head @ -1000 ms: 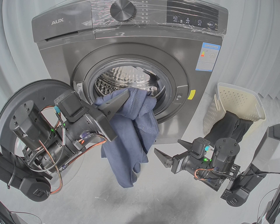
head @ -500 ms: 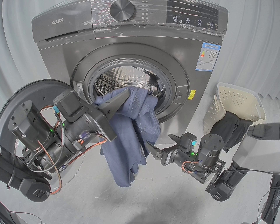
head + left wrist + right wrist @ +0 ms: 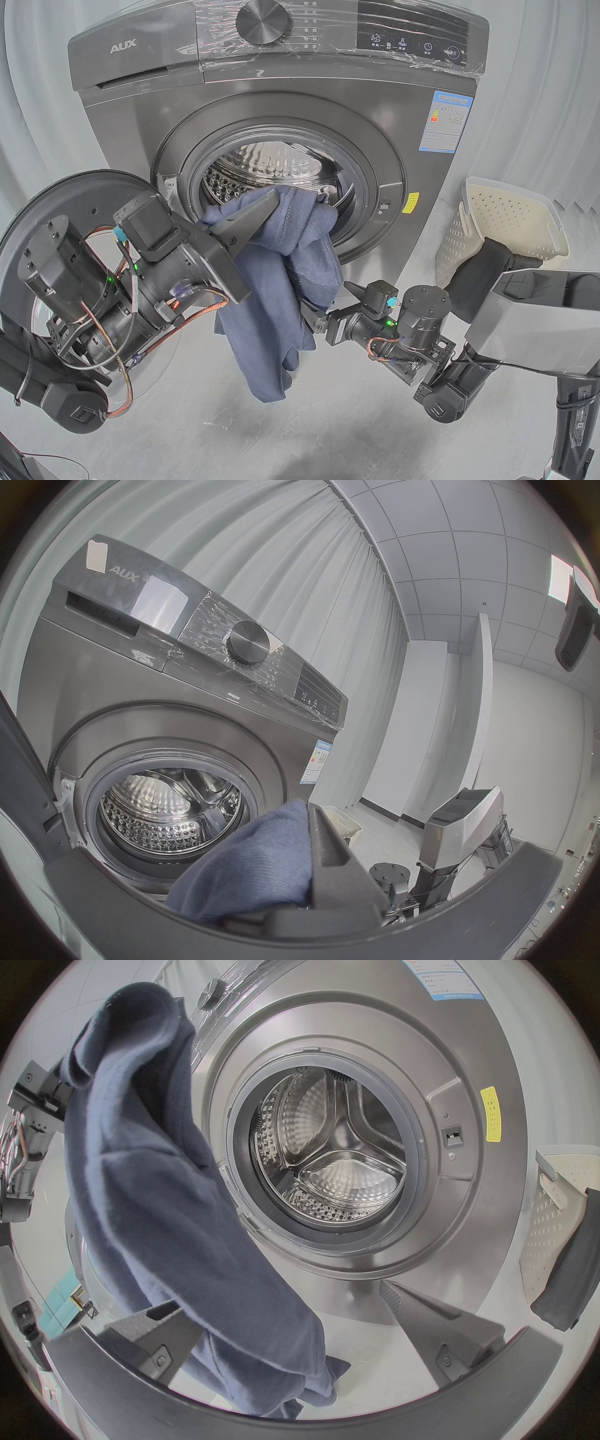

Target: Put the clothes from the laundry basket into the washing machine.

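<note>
Right gripper (image 3: 325, 299) has been shifted left, from clear floor toward the hanging blue garment (image 3: 281, 300); everything else is unchanged.

Head view: the left gripper (image 3: 265, 209) is held just in front of the drum (image 3: 275, 165) opening, jaws clenched on the blue garment. One jaw is seen on top of the cloth; the other is hidden under it. The garment is draped down past the washing machine (image 3: 400, 112) front, its lower end off the floor (image 3: 187, 425). The right gripper's jaws are spread, and the lower tip is covered by the cloth edge. The door (image 3: 75, 194) is swung open on the left, partly blocked by the left arm. The laundry basket (image 3: 512, 212) is upright on the floor to the machine's right, with a dark garment (image 3: 484, 275) spilling out and cut off by the right arm.

Left wrist view: a bunched fold of blue garment (image 3: 250, 867) is pinched against one finger (image 3: 340, 867); the rest is out of frame. The drum (image 3: 162, 805) is seen bare behind it.

Right wrist view: the blue garment (image 3: 175, 1222) is hung between the spread jaws of the right gripper (image 3: 300, 1335), covering part of one finger (image 3: 156, 1341). Contact cannot be told. The laundry basket (image 3: 556, 1210) and dark garment (image 3: 569, 1272) are clipped at the edge.
</note>
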You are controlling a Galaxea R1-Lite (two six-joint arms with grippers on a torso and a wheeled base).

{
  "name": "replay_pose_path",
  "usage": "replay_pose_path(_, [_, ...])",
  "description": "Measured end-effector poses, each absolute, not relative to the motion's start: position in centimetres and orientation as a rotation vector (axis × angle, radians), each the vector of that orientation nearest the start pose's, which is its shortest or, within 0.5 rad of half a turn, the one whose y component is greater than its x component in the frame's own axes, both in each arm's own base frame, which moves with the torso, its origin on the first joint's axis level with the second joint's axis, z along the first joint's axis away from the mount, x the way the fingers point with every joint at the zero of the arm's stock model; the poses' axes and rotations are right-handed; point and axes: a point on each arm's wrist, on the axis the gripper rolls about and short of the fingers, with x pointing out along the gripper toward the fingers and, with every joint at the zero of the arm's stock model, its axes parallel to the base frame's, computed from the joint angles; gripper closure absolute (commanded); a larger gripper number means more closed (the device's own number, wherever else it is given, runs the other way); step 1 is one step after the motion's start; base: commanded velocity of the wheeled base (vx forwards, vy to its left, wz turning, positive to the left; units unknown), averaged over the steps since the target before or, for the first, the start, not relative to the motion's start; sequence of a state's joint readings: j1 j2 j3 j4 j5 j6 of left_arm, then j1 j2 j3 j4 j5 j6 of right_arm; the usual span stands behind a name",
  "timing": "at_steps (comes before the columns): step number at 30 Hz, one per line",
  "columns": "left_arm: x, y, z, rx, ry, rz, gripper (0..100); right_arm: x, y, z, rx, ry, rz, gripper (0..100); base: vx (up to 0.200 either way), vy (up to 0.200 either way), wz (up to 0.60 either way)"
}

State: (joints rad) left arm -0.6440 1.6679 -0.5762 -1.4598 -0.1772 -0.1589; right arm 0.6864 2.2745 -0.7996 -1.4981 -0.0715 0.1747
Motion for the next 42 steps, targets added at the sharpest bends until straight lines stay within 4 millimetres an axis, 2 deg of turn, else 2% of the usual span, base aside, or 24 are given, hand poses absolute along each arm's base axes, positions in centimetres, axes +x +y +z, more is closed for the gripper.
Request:
replay_pose_path(8, [21.5, -16.7, 21.4, -0.235, -0.298, -0.844, 100, 30.8, 25.0, 6.2, 0.183, 0.018, 0.618, 0, 0.000, 0.000, 0.00])
replay_pose_path(9, [21.5, -16.7, 21.4, -0.235, -0.297, -0.844, 100, 30.8, 25.1, 6.1, 0.183, 0.018, 0.620, 100, 0.000, 0.000, 0.00])
replay_pose_path(18, [21.6, -16.6, 21.3, -0.234, -0.295, -0.837, 100, 30.9, 25.0, 6.3, 0.196, -0.015, 0.622, 100, 0.000, 0.000, 0.00])
replay_pose_path(22, [21.8, -16.5, 21.2, -0.233, -0.294, -0.831, 100, 30.5, 24.4, 7.3, 0.199, -0.023, 0.623, 100, 0.000, 0.000, 0.00])
replay_pose_path(42, [22.7, -15.2, 20.8, -0.235, -0.277, -0.771, 100, 25.6, 15.1, 15.7, 0.205, -0.140, 0.564, 100, 0.000, 0.000, 0.00])
